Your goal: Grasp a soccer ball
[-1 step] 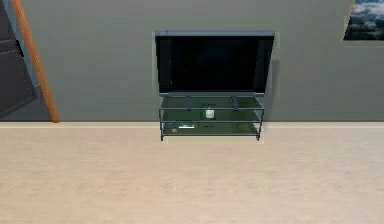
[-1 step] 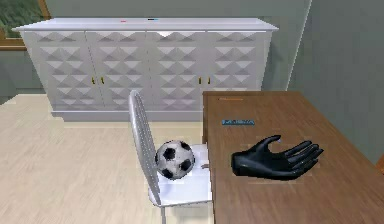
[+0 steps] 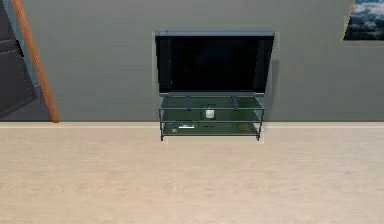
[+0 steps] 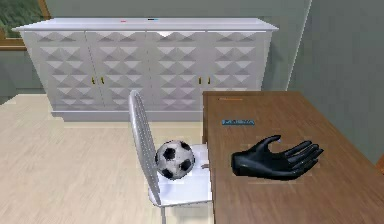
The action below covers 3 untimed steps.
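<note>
Currently approach step judged: soccer ball [image 4: 176, 159] seen on chair [image 4: 141, 130] seat. Next: arm to be aligned w/ ball, extended. Jaw state cannot be told.

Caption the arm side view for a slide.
Soccer ball on a white chair beside a wooden table bearing a black hand sculpture.

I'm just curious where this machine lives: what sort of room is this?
Probably a home's living or dining room: a television on a glass stand against one wall, a long white sideboard, and a wooden table with a chair whose seat bears a soccer ball.
</note>
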Available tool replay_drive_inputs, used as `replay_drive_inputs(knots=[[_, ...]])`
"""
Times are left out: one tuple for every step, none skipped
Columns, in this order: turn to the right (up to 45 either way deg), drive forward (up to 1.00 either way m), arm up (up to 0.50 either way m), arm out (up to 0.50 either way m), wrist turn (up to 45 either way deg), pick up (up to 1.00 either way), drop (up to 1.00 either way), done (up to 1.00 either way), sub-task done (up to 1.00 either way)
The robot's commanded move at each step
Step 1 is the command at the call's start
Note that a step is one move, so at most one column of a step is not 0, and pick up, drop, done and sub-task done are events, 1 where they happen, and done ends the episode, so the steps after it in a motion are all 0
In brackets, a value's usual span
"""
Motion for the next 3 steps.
replay_drive_inputs(knots=[[0.0,0.00,0.20,0.00,0.0,0.00,0.00,0.00,0.00],[0.0,0.00,0.00,0.44,0.0,0.00,0.00,0.00,0.00],[0.0,0.00,0.00,0.00,45.0,0.00,0.00,0.00,0.00]])
